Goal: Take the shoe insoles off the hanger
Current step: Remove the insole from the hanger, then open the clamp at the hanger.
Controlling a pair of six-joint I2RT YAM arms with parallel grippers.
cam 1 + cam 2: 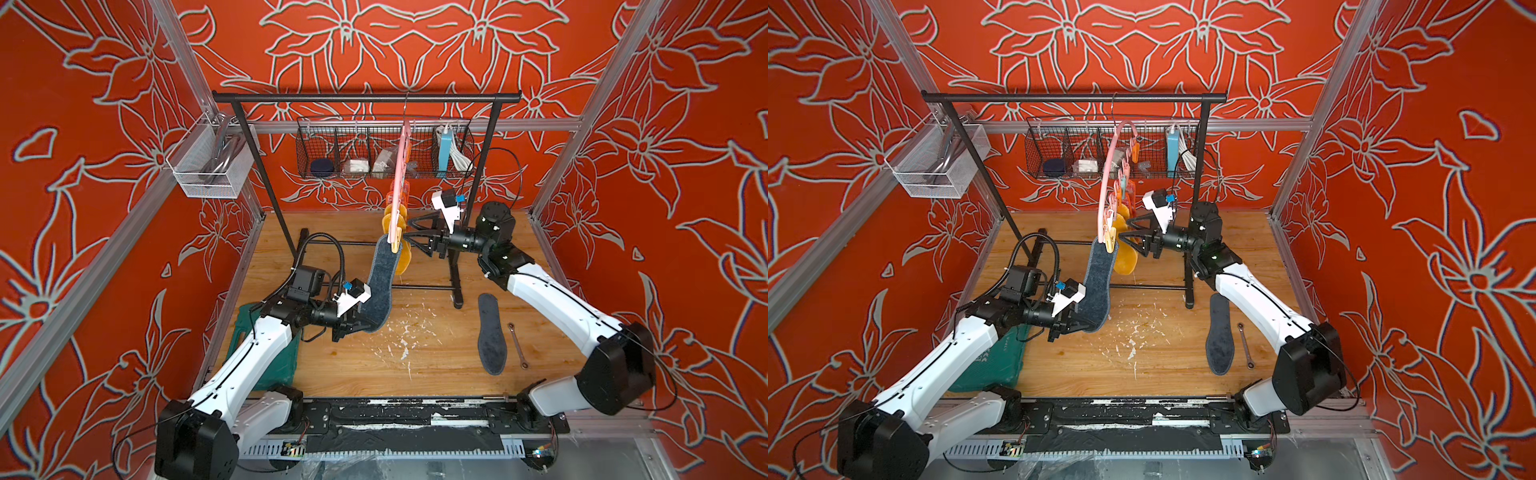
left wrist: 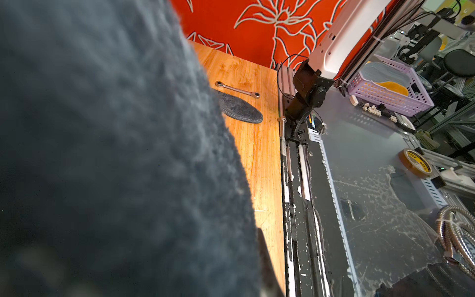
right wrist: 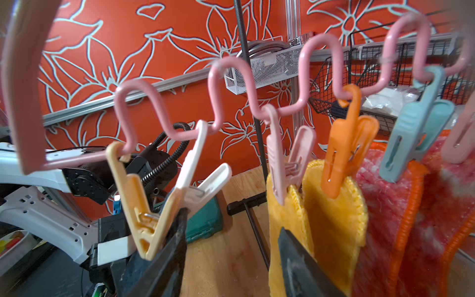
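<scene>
The pink hanger (image 1: pixel 400 166) (image 1: pixel 1105 183) (image 3: pixel 231 66) hangs from the black rack, seen edge-on. A dark grey insole (image 1: pixel 380 286) (image 1: pixel 1098 286) (image 2: pixel 102 154) hangs from its nearest, yellow clothespin (image 3: pixel 144 205). My left gripper (image 1: pixel 353 326) (image 1: pixel 1077 326) is shut on that insole's lower end. My right gripper (image 1: pixel 411 235) (image 1: pixel 1125 230) (image 3: pixel 232 221) is open beside the pins, one finger by the yellow clothespin, one in front of a mustard insole (image 3: pixel 334 218). Red-pink insoles (image 3: pixel 385 205) hang further along. Another dark grey insole (image 1: pixel 490 332) (image 1: pixel 1221 332) lies on the table.
The black rack (image 1: pixel 365 97) stands across the back of the wooden table (image 1: pixel 436 361). A wire basket (image 1: pixel 384 149) hangs behind it, a white mesh basket (image 1: pixel 208 162) at the left. A wrench (image 1: pixel 517 345) lies by the loose insole. A green case (image 1: pixel 249 332) sits under my left arm.
</scene>
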